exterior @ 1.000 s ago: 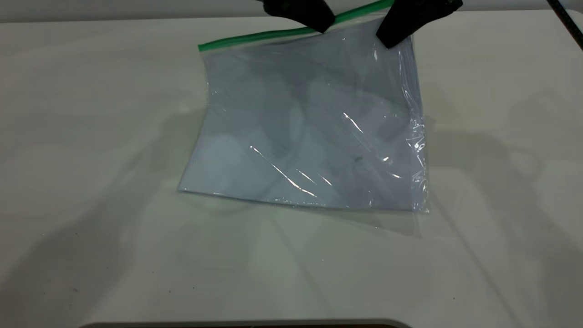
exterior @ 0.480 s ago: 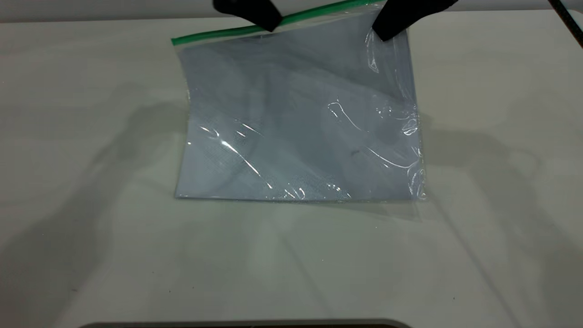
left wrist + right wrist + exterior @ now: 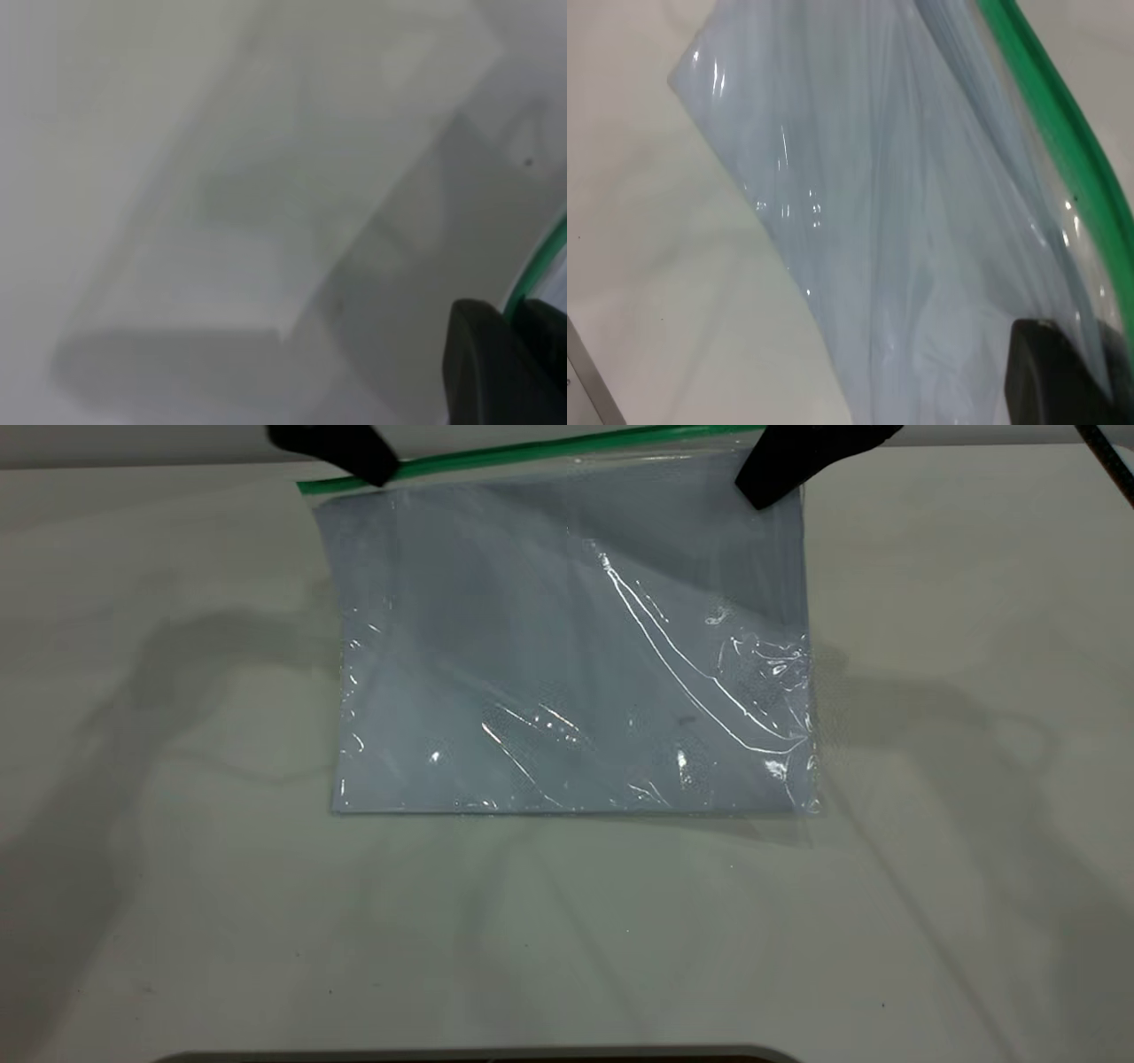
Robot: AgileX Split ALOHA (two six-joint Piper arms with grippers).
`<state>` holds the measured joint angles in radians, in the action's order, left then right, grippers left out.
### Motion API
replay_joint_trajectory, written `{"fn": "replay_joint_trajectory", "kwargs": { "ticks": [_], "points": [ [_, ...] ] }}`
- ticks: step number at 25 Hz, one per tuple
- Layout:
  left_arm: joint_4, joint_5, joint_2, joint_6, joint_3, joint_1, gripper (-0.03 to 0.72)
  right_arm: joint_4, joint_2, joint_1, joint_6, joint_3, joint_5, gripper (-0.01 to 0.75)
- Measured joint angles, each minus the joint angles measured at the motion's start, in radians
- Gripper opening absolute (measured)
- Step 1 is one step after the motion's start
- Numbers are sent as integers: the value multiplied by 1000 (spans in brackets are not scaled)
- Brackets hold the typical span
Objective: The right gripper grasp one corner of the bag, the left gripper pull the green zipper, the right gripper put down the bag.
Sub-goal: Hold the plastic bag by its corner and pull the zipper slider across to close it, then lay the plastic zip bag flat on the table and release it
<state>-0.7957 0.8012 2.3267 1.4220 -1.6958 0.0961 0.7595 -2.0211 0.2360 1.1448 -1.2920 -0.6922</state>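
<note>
A clear bluish bag (image 3: pixel 549 655) hangs by its top edge, its bottom edge resting on the table. The green zipper (image 3: pixel 532 453) runs along the top. My right gripper (image 3: pixel 764 494) is shut on the bag's upper right corner, which it covers. In the right wrist view the right gripper (image 3: pixel 1090 376) pinches the plastic (image 3: pixel 877 195) beside the green strip (image 3: pixel 1063 115). My left gripper (image 3: pixel 368 469) is shut on the zipper near its left end. In the left wrist view the left gripper (image 3: pixel 518 345) has the strip (image 3: pixel 542 261) between its fingers. The slider tab is hidden.
The white table (image 3: pixel 177 868) spreads around the bag on all sides. A black cable (image 3: pixel 1107 465) crosses the upper right corner. A dark rounded edge (image 3: pixel 478 1056) lies along the table's front.
My left gripper has slid left along the green zipper, from its middle to near the left end. The bag's top edge has stretched out leftward. The right gripper has stayed in place.
</note>
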Motion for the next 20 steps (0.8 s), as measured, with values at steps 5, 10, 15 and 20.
{"fn": "replay_joint_trajectory", "kwargs": {
  "ticks": [5,10,15,20],
  "points": [
    [17,2,0,-7,3,-35,63,-11,0,0,0,0,0,34],
    [24,11,0,-51,3,-53,65,-11,0,-1,1,0,-1,34],
    [14,35,-18,-101,3,-55,159,-11,-11,-7,4,0,1,35],
    [-26,54,-146,-120,3,-49,476,16,-54,-8,4,3,80,67]
  ]
}}
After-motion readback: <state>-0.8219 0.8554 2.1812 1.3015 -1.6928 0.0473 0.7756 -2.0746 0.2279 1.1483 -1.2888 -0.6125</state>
